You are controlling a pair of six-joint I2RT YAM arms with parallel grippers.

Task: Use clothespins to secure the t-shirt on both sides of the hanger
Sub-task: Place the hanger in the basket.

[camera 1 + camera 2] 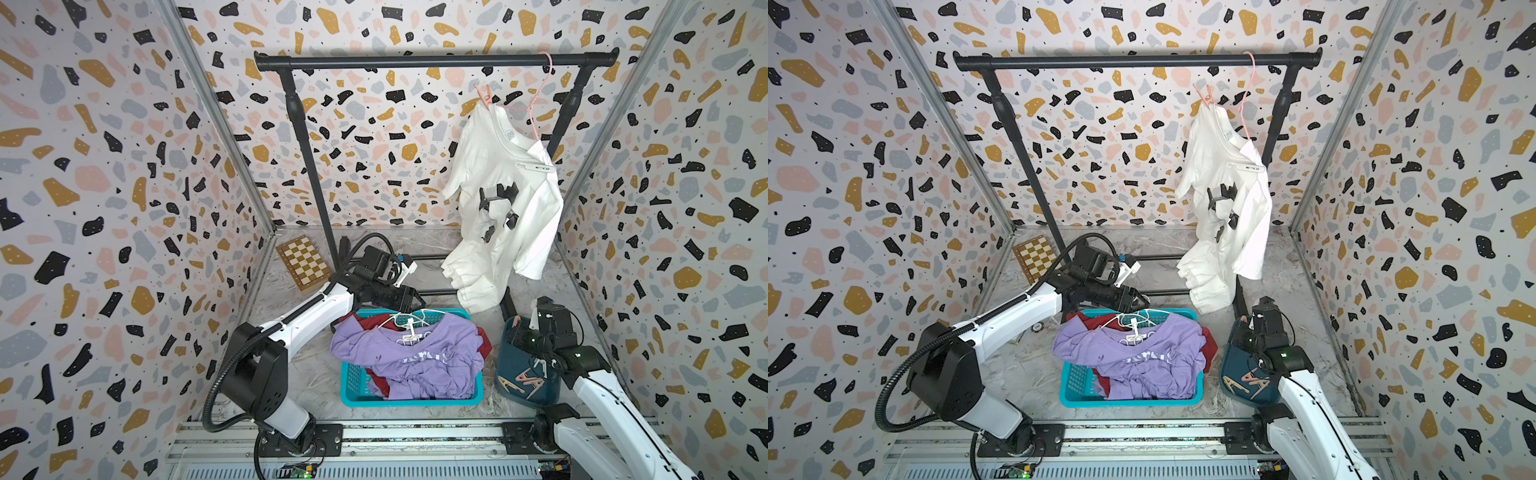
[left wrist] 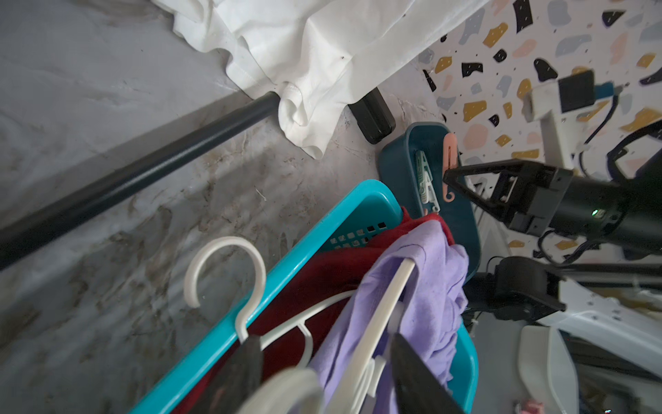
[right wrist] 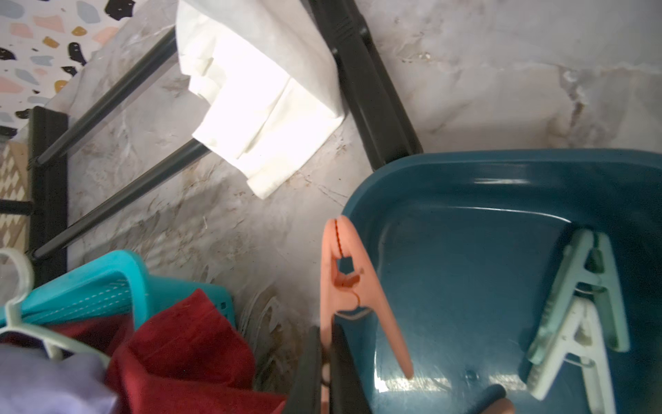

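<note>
Clothespin of peach plastic (image 3: 344, 286), pinched by one leg in your right gripper (image 3: 324, 346), hangs over the rim of the dark teal plastic tub (image 3: 465, 168), where a mint-green peg (image 3: 587, 272) and a white peg (image 3: 571, 358) lie together. Your left gripper (image 2: 324, 355) hovers with its fingers spread wide, gripping nothing. It is over the turquoise plastic basket (image 1: 349, 380), which holds a white plastic hanger (image 2: 222, 258) and a crumpled purple shirt (image 1: 415, 353).

At the back, the white cotton t-shirt (image 1: 498, 174) hangs from a thin pink wire hanger (image 1: 542, 85) hooked on the black metal rail (image 1: 415, 61). A pink peg (image 1: 483, 94) already clamps the raised shoulder, and the lower shoulder, near the rail's upright, has a pale one. The purple shirt on the white hanger in the basket is, by the look of it, where this peg belongs.

Only one leg sits between your fingers and the other splays free, so a squeeze would likely not open its mouth. Consider regripping across both legs first. Lift clear of the tub wall, approach mouth first, and catch cloth and hanger together. The hanger lies loose in the basket and will probably shift, so press in slowly.
</note>
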